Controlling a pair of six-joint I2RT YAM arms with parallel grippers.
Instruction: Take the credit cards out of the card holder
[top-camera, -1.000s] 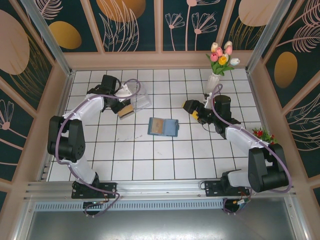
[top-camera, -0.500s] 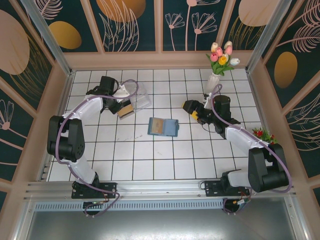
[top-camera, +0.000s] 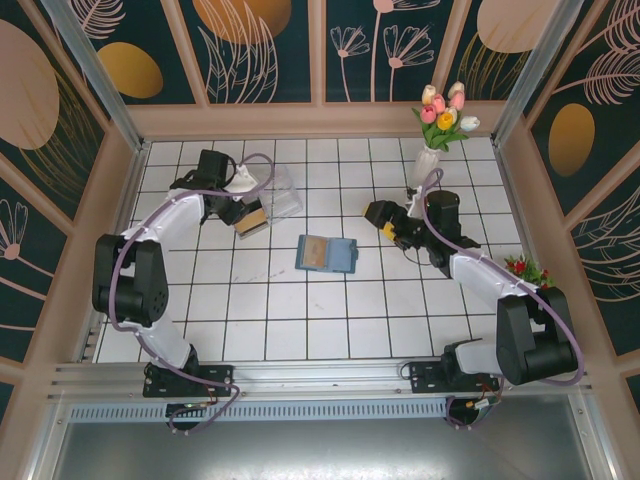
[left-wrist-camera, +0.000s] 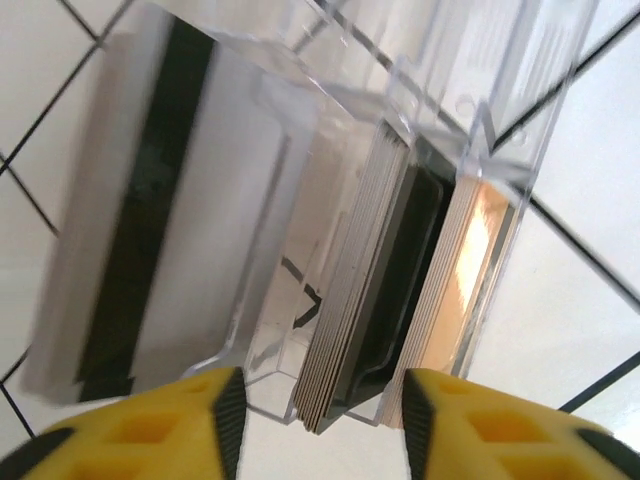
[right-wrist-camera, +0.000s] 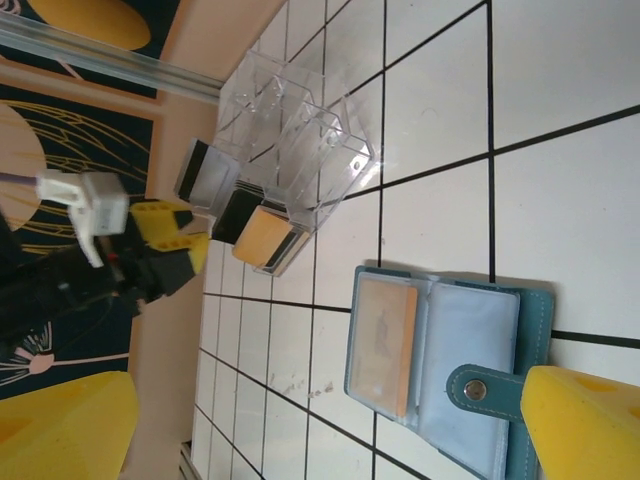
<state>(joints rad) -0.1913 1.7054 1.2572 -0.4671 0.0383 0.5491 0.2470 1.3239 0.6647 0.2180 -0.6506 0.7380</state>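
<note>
Marking left end effector (left-wrist-camera: 318, 405) apart, we see credit cards (left-wrist-camera: 352, 300) standing in the clear box (left-wrist-camera: 480, 80) ahead; right end effector (top-camera: 384, 223) wide apart near the card holder (top-camera: 343, 257), open flat on the counter (top-camera: 300, 320), tan card (right-wrist-camera: 382, 340) inside.

The left tool (left-wrist-camera: 318, 412), fingers parted, faces a clear box (left-wrist-camera: 520, 80) holding upright credit cards (left-wrist-camera: 350, 290)

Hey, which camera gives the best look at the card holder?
Right wrist: the card holder lies open and close, a tan card in one pocket. Top external has it small, mid-table. Left wrist faces the clear box.
</note>
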